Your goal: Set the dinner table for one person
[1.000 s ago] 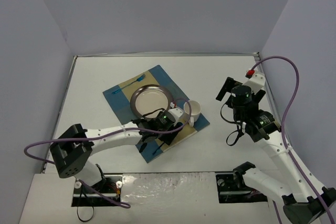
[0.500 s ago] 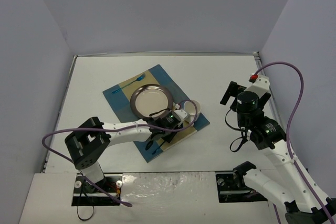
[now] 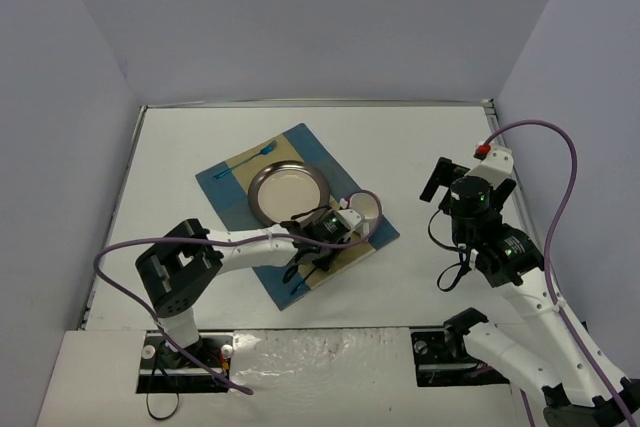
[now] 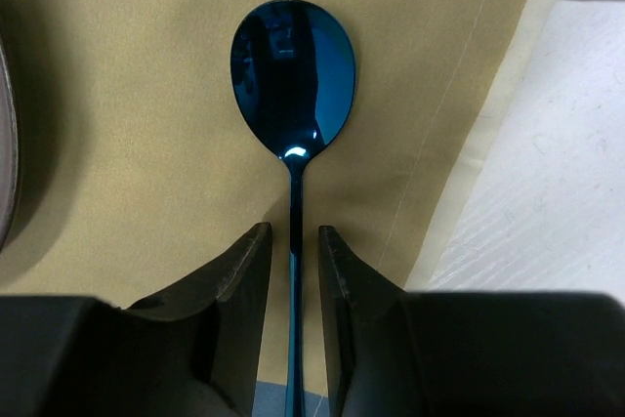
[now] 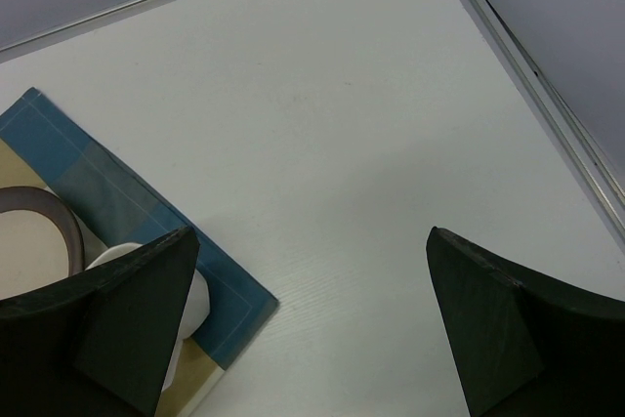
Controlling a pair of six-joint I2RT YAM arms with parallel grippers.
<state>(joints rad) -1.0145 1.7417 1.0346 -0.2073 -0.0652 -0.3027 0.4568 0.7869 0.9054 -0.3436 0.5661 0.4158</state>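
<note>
Straddling blue spoon (image 4: pixel 293 65) handle on mat (image 4: pixel 117 95), left hand (image 4: pixel 293 231) narrowly parted, right hand (image 5: pixel 312 236) released wide

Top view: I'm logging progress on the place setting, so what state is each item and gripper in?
spoon: flat on the mat, handle between the left fingers.
left gripper: narrowly open, straddling the spoon's handle.
right gripper: open, empty.
plate: on the mat, empty.
cup: standing on the mat beside the plate.
fork: flat on the mat's far edge.
mat: spread on the dinner table.
</note>
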